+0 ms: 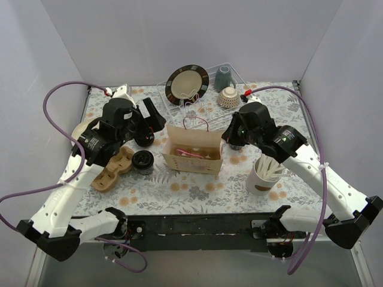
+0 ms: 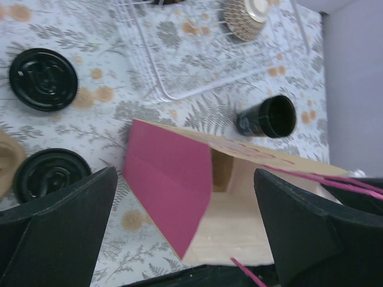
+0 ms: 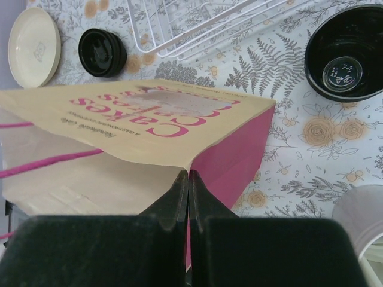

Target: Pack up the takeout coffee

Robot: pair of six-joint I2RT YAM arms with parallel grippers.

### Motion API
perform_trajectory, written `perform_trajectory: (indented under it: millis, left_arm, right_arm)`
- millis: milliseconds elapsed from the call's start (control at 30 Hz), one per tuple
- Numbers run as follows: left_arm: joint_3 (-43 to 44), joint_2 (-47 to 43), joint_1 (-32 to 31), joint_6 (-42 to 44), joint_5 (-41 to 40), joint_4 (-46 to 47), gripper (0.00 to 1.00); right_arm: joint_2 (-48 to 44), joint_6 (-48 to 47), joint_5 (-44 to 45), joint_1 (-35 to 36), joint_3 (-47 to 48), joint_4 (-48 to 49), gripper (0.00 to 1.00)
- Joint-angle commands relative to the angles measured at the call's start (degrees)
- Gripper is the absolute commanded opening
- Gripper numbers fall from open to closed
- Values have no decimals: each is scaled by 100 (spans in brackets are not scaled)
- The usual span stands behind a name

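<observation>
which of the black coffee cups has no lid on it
Find the brown paper bag in the middle of the table. The open cup sits alone on its right side, near the wire dish rack. Unlike the two lidded cups left of the bag, its mouth is open and empty.

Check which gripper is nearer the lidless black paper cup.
Right. The right gripper is beside the lidless black paper cup; the left gripper is across the brown paper bag.

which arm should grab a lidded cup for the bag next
Left, probably. The left arm has its jaws open near two lidded cups on its side, while the right arm has its jaws shut on the bag rim.
</observation>
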Motion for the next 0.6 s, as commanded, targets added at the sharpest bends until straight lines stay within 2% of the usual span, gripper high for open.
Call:
perform_trajectory:
  millis: [0,200,433,567]
  left_arm:
    - [425,441,-13,-124,-1483,-991,98]
    - [-5,398,22,-387,-1241,-1335,97]
    - [-445,99,22,-1801,-1538,-1932,90]
    - [-383,344,31,-2567,-1671,-2521,90]
  right_arm:
    - [179,-242,-174,-307,267,-174,1]
    - [101,-560,-385,-483,206,126,1]
    - [-5,-797,-569,-519,57,354,2]
    - [30,-955,-754,-519,74,424,12]
